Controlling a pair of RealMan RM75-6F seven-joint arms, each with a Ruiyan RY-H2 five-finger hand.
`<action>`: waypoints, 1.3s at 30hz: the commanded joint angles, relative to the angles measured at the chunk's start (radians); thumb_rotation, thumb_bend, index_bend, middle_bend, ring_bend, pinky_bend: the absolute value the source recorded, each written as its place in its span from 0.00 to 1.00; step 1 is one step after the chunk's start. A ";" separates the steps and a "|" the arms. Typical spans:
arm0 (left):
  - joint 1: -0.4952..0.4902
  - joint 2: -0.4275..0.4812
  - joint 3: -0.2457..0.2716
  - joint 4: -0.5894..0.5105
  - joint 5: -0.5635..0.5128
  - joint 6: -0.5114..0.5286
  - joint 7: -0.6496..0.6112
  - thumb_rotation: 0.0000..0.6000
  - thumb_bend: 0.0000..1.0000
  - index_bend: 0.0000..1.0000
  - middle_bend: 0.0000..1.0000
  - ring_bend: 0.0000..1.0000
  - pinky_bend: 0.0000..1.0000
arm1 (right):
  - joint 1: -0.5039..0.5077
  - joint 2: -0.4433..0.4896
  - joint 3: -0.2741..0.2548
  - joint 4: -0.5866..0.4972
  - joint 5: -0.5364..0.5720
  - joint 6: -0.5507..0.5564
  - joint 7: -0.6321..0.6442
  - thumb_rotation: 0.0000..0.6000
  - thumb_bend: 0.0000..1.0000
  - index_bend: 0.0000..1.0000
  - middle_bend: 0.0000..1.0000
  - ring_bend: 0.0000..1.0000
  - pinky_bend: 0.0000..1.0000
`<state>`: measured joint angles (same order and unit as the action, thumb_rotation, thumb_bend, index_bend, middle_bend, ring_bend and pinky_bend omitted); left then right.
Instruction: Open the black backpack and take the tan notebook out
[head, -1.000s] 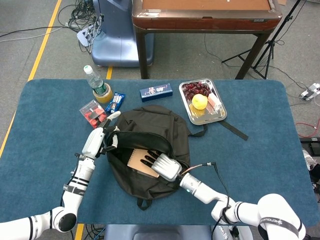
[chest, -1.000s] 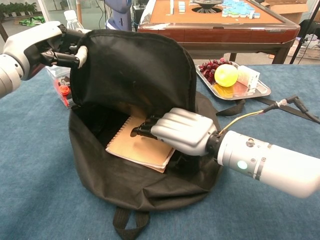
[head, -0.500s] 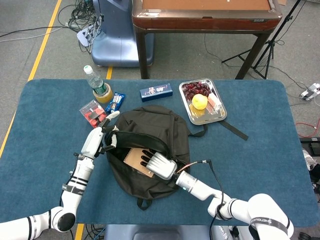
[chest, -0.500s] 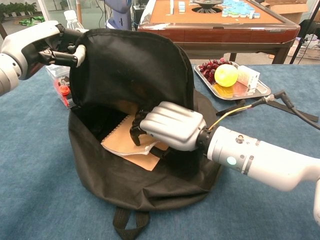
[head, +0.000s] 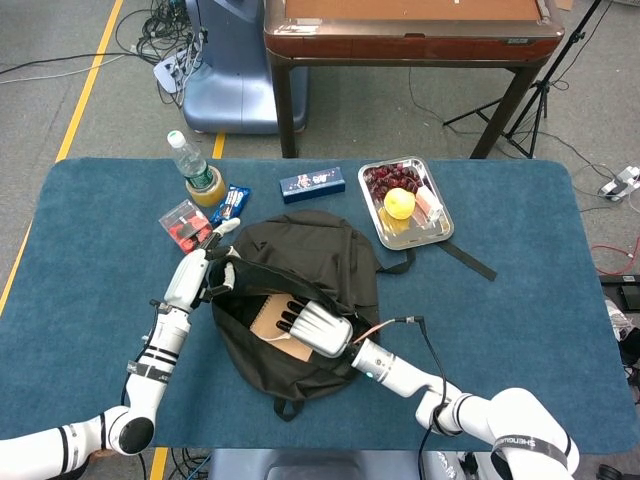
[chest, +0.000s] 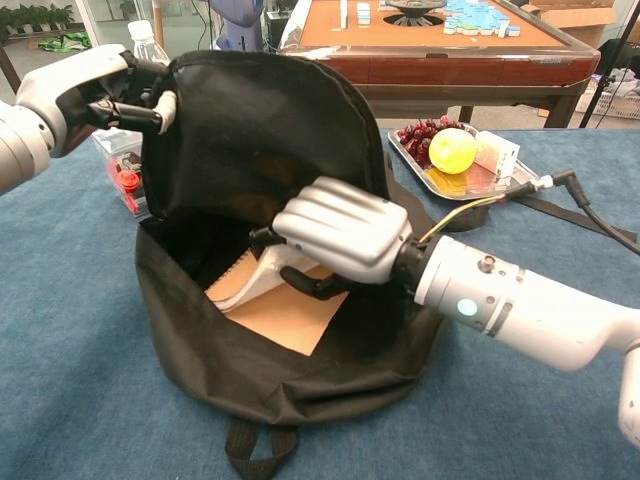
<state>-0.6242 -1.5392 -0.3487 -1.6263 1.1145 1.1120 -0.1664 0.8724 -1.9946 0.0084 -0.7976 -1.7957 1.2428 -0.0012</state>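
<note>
Head view: the right hand (head: 315, 325) has risen slightly in the black fabric backpack (head: 300, 290), over the tan spiral notebook (head: 270, 322). Chest view: its fingers now curl around the notebook's lifted cover inside the bag; the left hand (chest: 95, 95) still grips the flap, so extraction looks imminent.

Notebook gripped and lifting inside the bag

The right robot hand (chest: 340, 235) has curled from flat on the tan notebook (chest: 285, 315) to gripping its edge, pages bending upward beneath it.
</note>
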 joint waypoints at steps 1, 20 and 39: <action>-0.009 -0.002 -0.008 0.009 -0.017 -0.014 0.004 1.00 0.64 0.56 0.10 0.06 0.08 | 0.002 0.004 0.005 -0.012 -0.022 0.067 0.036 1.00 0.58 0.96 0.60 0.47 0.39; -0.025 -0.012 -0.011 0.029 -0.062 -0.040 0.018 1.00 0.64 0.55 0.10 0.05 0.08 | -0.002 0.095 0.036 -0.189 -0.090 0.266 -0.030 1.00 0.58 1.00 0.67 0.56 0.48; -0.029 -0.009 0.004 0.037 -0.091 -0.075 0.030 1.00 0.63 0.54 0.10 0.05 0.08 | -0.025 0.188 0.070 -0.324 -0.132 0.362 -0.075 1.00 0.58 1.00 0.69 0.60 0.55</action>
<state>-0.6533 -1.5484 -0.3444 -1.5890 1.0233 1.0374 -0.1369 0.8492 -1.8084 0.0765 -1.1196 -1.9290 1.6034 -0.0761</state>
